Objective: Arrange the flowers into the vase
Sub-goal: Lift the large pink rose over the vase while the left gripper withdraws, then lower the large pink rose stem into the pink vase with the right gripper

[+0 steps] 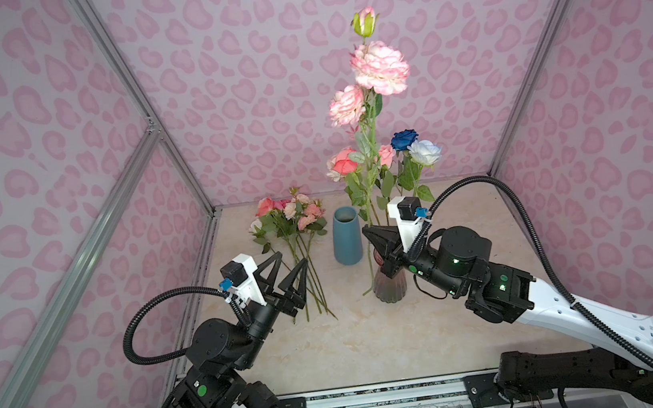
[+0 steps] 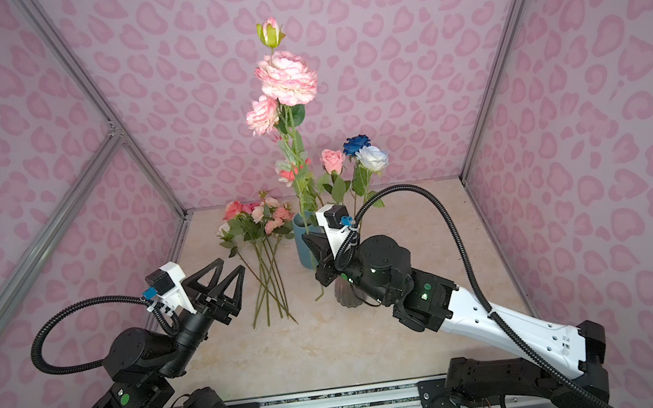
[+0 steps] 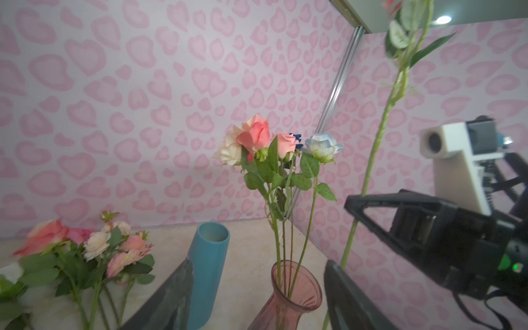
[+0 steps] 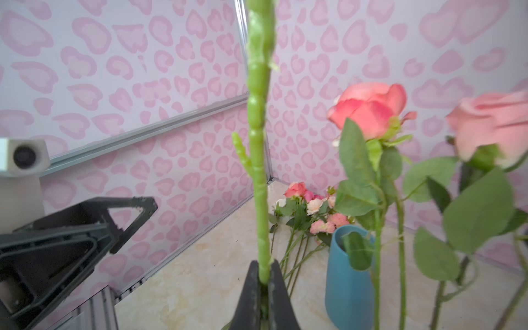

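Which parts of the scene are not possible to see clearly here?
- The pink glass vase: mouth hidden behind the right gripper in both top views.
- The tall peony stem: blooms cut off by the edge in the right wrist view.
- The loose flowers on the table: blurred in the left wrist view.

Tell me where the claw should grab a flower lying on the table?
On a bare lower stem, coming down from above with the open left claw. The flowers lie flat, leaves and blooms bunched at the far end, stems fanned apart nearer the claw.

White arms [image 1: 606,319], black corrugated cables [image 1: 476,178]
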Robot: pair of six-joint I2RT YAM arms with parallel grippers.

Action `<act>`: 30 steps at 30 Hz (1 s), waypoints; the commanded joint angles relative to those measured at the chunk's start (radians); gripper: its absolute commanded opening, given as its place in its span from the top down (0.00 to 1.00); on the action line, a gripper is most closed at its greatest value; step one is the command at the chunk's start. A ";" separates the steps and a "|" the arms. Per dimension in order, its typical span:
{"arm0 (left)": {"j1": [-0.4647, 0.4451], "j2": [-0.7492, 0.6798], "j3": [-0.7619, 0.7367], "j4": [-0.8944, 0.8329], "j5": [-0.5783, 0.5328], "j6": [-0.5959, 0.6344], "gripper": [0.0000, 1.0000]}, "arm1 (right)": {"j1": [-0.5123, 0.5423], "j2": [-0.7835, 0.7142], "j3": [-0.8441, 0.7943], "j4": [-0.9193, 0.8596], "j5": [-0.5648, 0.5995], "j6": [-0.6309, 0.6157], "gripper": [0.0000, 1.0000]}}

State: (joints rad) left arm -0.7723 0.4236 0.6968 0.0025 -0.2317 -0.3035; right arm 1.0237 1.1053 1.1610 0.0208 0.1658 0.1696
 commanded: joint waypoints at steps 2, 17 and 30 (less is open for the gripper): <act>0.001 -0.100 -0.052 -0.085 -0.133 -0.069 0.25 | -0.063 -0.030 0.033 0.029 0.065 -0.092 1.00; 0.000 -0.196 -0.083 -0.163 -0.211 -0.103 0.23 | -0.279 -0.034 -0.021 0.088 0.052 -0.028 1.00; 0.001 -0.181 -0.105 -0.166 -0.213 -0.125 0.23 | -0.170 -0.014 -0.241 0.137 0.063 0.149 0.94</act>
State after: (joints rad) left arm -0.7723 0.2314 0.5938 -0.1852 -0.4389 -0.4183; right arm 0.8238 1.0824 0.9432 0.1139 0.2058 0.2707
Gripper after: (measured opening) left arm 0.770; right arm 0.055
